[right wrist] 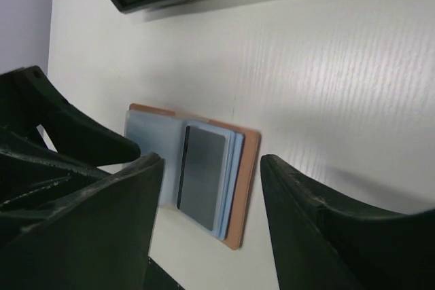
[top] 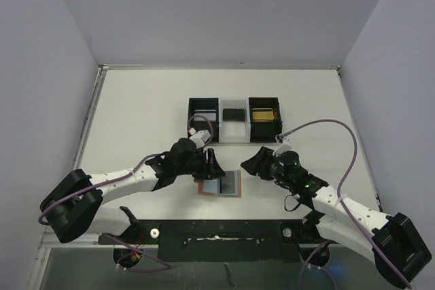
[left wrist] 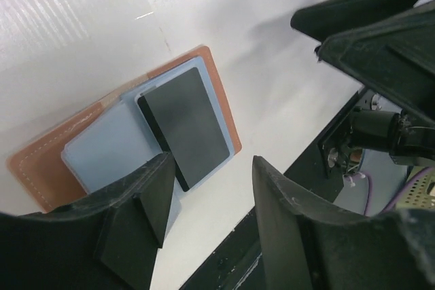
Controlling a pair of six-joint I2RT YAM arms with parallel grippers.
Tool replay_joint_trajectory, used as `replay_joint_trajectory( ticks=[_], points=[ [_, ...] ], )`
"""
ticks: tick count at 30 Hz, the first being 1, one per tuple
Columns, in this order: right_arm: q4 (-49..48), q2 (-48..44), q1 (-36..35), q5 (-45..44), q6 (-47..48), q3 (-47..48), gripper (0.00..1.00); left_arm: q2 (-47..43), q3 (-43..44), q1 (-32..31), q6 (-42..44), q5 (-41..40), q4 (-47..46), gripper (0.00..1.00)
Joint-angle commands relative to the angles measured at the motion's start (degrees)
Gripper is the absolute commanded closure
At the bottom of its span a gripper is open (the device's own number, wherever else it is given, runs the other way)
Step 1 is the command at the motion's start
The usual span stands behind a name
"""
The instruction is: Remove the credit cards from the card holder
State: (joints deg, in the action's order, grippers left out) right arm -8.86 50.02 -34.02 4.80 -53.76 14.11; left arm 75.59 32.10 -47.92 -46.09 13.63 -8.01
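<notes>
Card holder (top: 212, 185) lies open on the counter (top: 136, 113), blue lining up, between both tools. The wrist views show a dark grey card (left wrist: 187, 123) on one blue half; from above we see it only as a dark patch. Only the top view shows what the tray (top: 204, 103) holds: a silver card, a black card (top: 234, 114) and a gold card (top: 264, 114). Left tool (left wrist: 211, 195) and right tool (right wrist: 212, 181) hover with fingers apart, gripping nothing; a left finger (left wrist: 136, 215) hides one corner of the holder

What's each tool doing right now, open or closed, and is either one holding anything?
Left tool: open, holding nothing, over the card holder.
Right tool: open, holding nothing.
</notes>
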Motion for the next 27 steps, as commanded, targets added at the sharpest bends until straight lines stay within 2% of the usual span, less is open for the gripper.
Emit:
replay_joint_trajectory(
  ticks=[1,3,5,9,14,17,27],
  points=[
    [-2.0,3.9,-3.1,1.5,-2.5,1.9,0.47,0.0,1.5,-0.3,-1.0,-3.0,-2.9,0.57],
    [-3.4,6.2,-4.0,2.2,-3.0,2.2,0.5,0.6,1.4,-0.4,-2.4,-6.2,-1.4,0.64],
    [-4.4,8.2,-4.7,2.6,-3.9,2.6,0.53,0.6,0.4,-0.4,-4.7,-9.6,-0.7,0.65],
    [-5.8,10.8,-6.2,3.8,-4.1,4.1,0.63,2.0,-0.8,-0.7,-6.3,-7.9,-5.2,0.65],
    [-7.1,13.3,-6.8,4.6,-4.3,5.3,0.68,4.8,0.3,-1.7,-7.2,-7.5,-4.7,0.7],
    [-6.3,14.8,-6.8,5.1,-4.2,6.9,0.78,4.3,-1.3,-2.3,-8.8,-8.0,-7.5,0.7],
    [-7.0,19.9,-7.7,10.7,-3.6,8.1,0.8,6.7,-2.6,-2.6,-8.6,-7.3,-7.2,0.7]
  ],
)
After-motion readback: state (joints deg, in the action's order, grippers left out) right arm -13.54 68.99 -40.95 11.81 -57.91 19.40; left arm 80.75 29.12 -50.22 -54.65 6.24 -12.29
